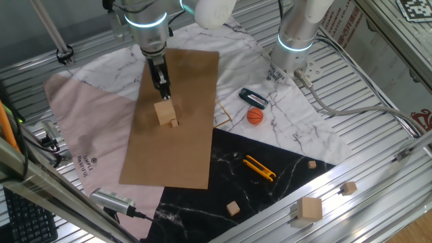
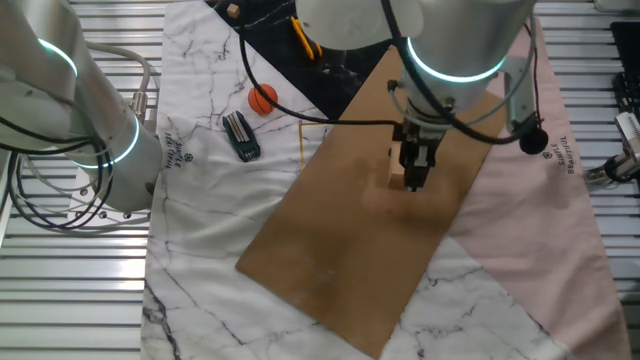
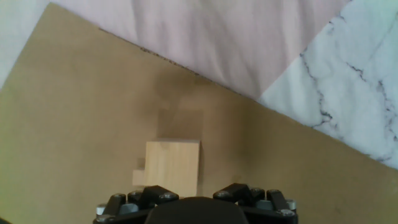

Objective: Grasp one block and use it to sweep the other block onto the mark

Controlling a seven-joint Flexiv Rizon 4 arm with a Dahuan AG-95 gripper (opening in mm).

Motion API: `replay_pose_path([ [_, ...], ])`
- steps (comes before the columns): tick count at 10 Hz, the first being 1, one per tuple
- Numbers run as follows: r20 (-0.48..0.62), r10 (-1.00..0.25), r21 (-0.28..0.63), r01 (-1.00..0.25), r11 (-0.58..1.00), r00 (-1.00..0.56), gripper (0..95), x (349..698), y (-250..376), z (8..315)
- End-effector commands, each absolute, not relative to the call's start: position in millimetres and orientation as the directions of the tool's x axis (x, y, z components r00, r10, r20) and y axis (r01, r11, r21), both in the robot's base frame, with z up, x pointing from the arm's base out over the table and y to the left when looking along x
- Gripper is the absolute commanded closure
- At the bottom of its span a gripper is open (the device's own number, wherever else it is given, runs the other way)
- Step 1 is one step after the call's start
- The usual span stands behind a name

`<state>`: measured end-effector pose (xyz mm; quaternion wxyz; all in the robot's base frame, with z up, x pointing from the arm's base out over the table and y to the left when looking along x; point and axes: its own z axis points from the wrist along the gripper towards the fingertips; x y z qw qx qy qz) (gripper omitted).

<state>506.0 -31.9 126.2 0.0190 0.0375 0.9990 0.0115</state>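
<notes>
While we're hovering, fingers [image 1: 163, 96] are sitting just above the big block [image 1: 164, 112], grip state unclear; tiny block [image 1: 174, 123] is touching its lower-right corner.

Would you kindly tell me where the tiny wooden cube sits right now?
In one fixed view, the tiny cube lies on the brown board, against the larger block's lower right corner, just below the claw.
</notes>
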Motion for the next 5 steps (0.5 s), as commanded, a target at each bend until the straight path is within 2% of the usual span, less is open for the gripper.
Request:
replay_pose_path([
  [1,-0.018,0.067,0.029,0.066,0.997,-0.998,19.0,503.6,-32.0,127.1],
  [5,-0.009,0.055,0.036,0.055,0.998,-0.998,19.0,499.9,-33.9,125.6],
])
